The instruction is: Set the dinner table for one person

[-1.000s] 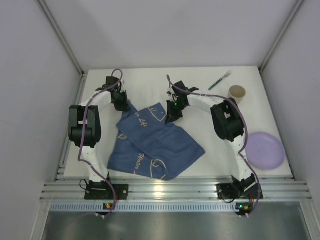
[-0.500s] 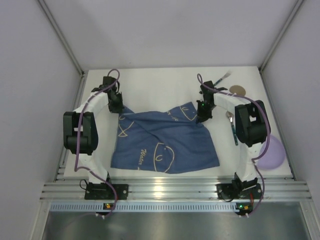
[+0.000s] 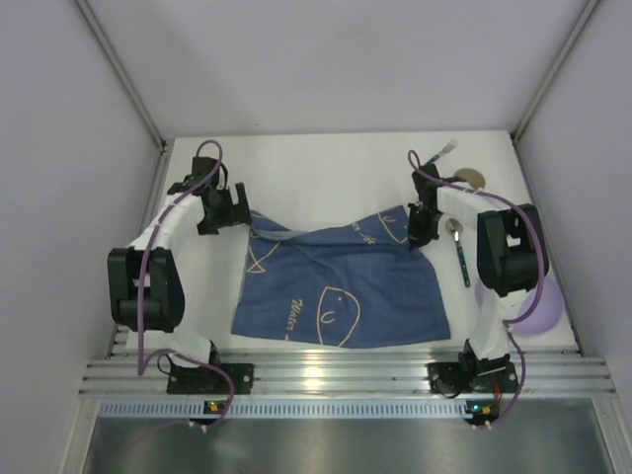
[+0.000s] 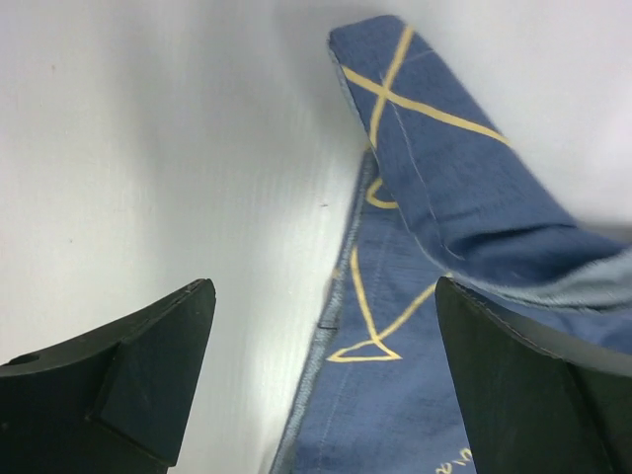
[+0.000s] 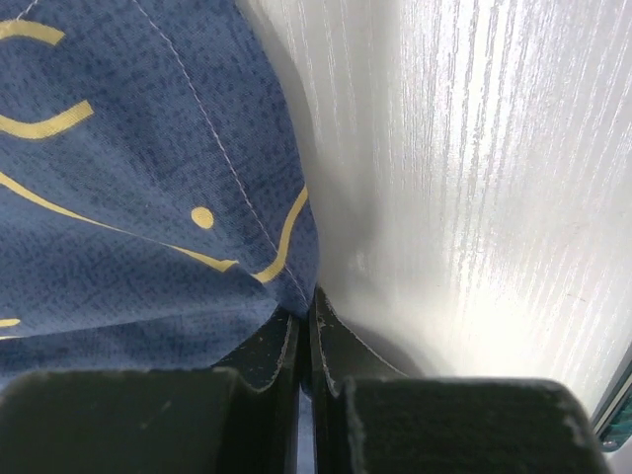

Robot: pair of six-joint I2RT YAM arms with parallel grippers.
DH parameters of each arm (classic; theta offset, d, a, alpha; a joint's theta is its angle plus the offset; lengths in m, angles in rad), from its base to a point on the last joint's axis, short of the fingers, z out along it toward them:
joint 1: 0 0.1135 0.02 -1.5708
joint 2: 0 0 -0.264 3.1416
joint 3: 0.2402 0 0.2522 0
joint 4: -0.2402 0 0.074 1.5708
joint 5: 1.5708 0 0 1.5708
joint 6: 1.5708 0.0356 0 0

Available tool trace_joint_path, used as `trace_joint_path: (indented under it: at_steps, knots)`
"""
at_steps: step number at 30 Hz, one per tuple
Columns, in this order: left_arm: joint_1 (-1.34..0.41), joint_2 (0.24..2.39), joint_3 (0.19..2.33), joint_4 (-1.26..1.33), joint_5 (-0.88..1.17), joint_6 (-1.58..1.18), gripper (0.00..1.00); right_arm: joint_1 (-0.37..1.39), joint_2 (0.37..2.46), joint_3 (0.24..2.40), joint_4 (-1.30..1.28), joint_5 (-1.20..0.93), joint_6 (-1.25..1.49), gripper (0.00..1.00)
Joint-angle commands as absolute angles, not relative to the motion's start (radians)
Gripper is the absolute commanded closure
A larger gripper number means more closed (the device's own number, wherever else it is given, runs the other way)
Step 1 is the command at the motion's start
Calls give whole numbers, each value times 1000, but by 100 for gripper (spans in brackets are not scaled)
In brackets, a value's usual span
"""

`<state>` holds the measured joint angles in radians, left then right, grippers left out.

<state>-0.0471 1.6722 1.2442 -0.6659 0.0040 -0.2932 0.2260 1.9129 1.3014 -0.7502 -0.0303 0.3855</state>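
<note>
White desk filling mid-frame, blue cloth spread at its centre, left jaws spread wide by cloth's upper-left corner, right jaws pinching its upper-right corner, plate lower right.

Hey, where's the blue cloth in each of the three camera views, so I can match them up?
Top external: the blue cloth lies spread mid-table, between the two arms.
Left wrist: the cloth fills the right half, with a folded corner at the top.
Right wrist: the cloth fills the left side, its corner pinched in the right gripper.
Shared landmark: the white dinner table along the cloth's edge shows in all three.
</note>
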Motion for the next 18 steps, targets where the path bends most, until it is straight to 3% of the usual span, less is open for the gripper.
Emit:
trace_joint_path:
  at_steps: [1, 9, 12, 16, 18]
  knots:
    - [-66, 1580, 1201, -644, 100, -334, 2, 212, 1960, 1316, -778, 8, 380, 100]
    - [-172, 1309, 907, -508, 179, -399, 2, 209, 2039, 1393, -834, 17, 411, 100]
    - [-195, 1373, 876, -525, 215, -396, 5, 192, 2059, 1433, -864, 78, 471, 100]
    - [-271, 1494, 871, -545, 115, -405, 10, 144, 2075, 1480, -890, 92, 534, 100]
    - [-290, 1574, 877, -548, 88, -411, 24, 141, 2079, 1496, -900, 121, 545, 100]
